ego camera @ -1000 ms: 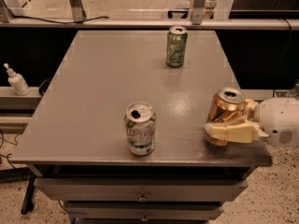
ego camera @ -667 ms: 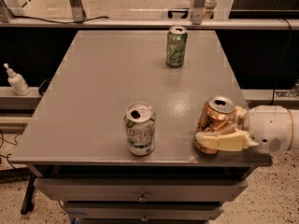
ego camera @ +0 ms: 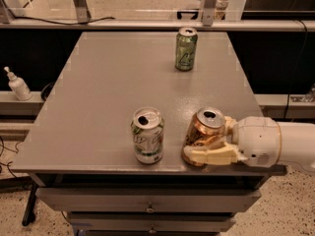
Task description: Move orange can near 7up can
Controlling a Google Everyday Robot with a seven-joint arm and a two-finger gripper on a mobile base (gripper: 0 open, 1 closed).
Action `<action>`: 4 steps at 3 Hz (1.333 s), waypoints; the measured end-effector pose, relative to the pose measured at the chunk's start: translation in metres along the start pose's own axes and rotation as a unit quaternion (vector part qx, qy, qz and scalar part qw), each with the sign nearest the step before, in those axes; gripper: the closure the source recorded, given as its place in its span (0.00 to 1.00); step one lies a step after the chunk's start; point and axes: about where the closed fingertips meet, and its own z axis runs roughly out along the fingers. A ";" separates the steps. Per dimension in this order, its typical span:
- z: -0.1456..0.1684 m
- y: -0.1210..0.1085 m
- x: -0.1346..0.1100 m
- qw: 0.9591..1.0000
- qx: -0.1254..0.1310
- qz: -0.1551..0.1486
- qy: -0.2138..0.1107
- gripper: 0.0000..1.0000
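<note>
The orange can leans to the right near the table's front right edge, copper-coloured with a silver top. My gripper comes in from the right and its cream fingers are closed around the can's lower body. The 7up can, white-silver with green lettering, stands upright just to the left of the orange can, with a small gap between them.
An all-green can stands at the far side of the grey table. A white pump bottle sits on a ledge to the left. The table's front edge runs just below both near cans, with drawers underneath.
My gripper has carried the orange can leftwards along the front of the table, from near the right edge to close beside the 7up can.
</note>
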 end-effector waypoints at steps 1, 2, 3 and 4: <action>0.015 0.007 -0.001 1.000 -0.003 -0.030 -0.004 0.81; 0.026 0.016 0.000 0.998 -0.009 -0.059 0.001 0.57; 0.033 0.021 0.002 0.997 -0.013 -0.073 0.008 0.35; 0.033 0.021 0.002 0.997 -0.013 -0.073 0.009 0.13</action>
